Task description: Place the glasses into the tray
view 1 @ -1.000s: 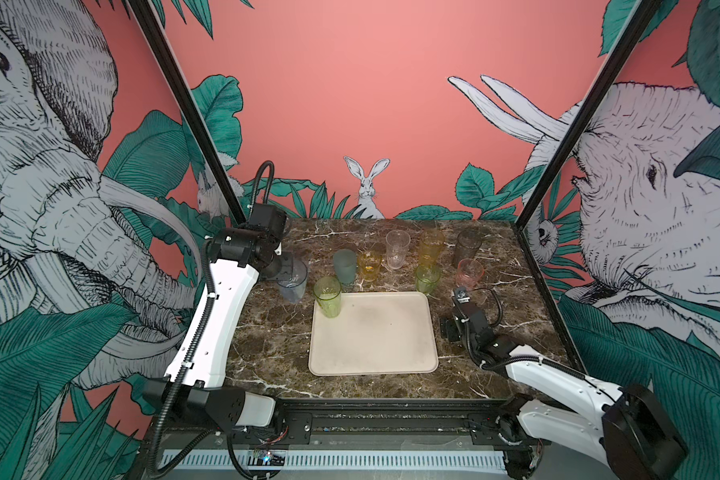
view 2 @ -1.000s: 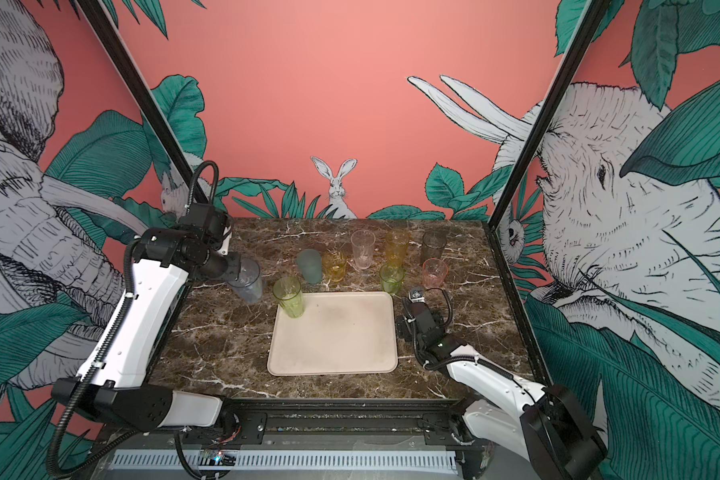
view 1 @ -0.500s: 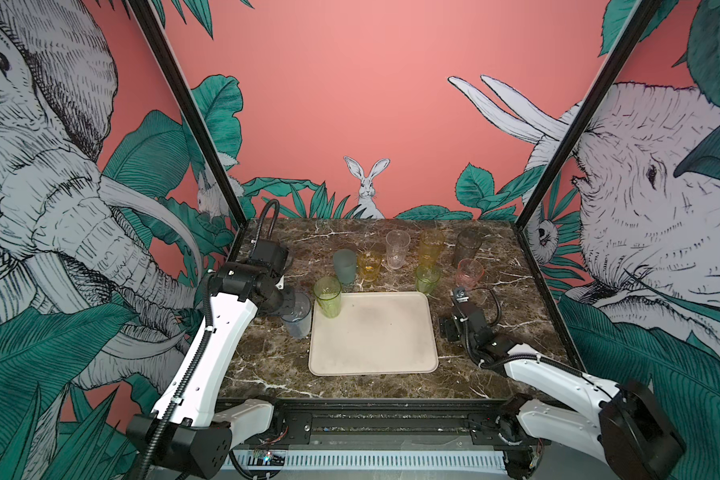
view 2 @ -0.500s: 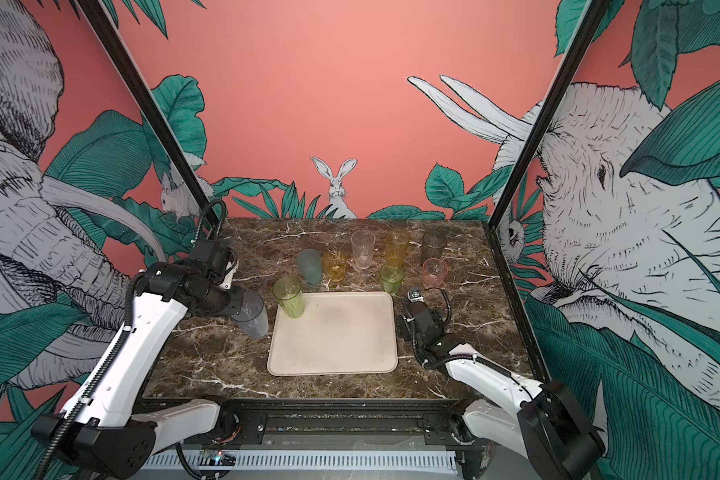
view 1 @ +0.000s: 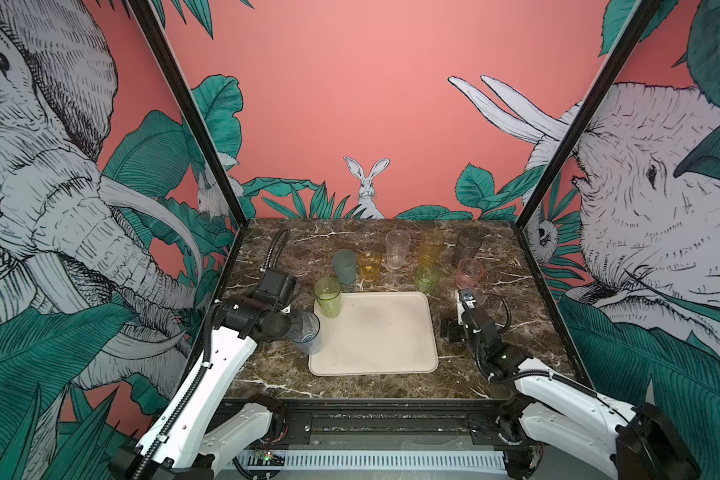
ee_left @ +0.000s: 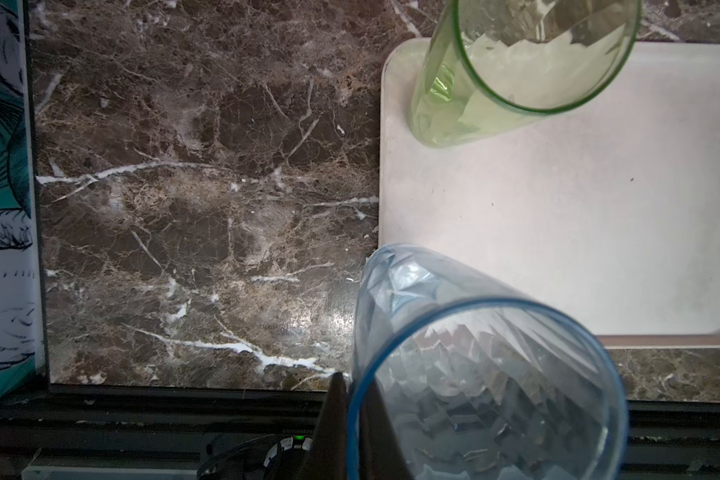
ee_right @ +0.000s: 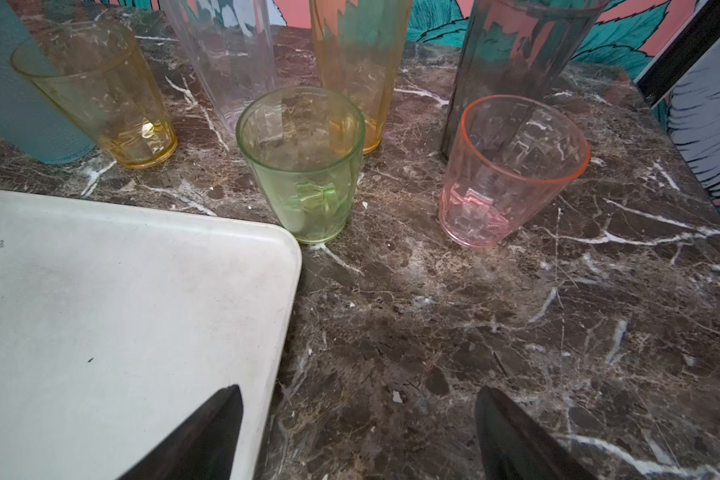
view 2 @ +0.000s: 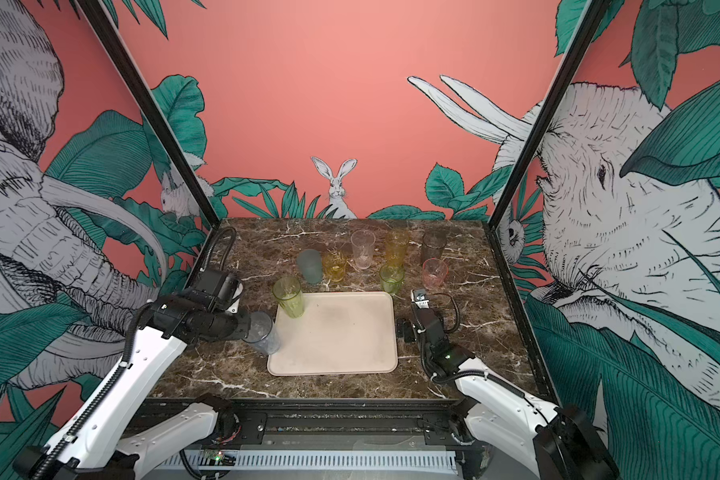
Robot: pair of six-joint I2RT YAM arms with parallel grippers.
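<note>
Sideways, left gripper (view 1: 297,325) on blue tumbler (view 1: 311,338)

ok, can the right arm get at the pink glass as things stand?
Probably yes. The right gripper is open and faces the pink glass, with only bare marble tabletop between them. The short green glass stands clear to one side.

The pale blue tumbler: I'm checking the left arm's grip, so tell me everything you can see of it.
The pale blue tumbler is translucent and plastic-looking, tapered, with a faceted wall and a deeper blue rim, and it is empty. The left gripper is shut on its rim wall, one finger inside and one outside. It hangs slightly tilted at the left edge of the tray, near the front corner. Whether its base touches the tray cannot be told. Nothing else touches it.
</note>
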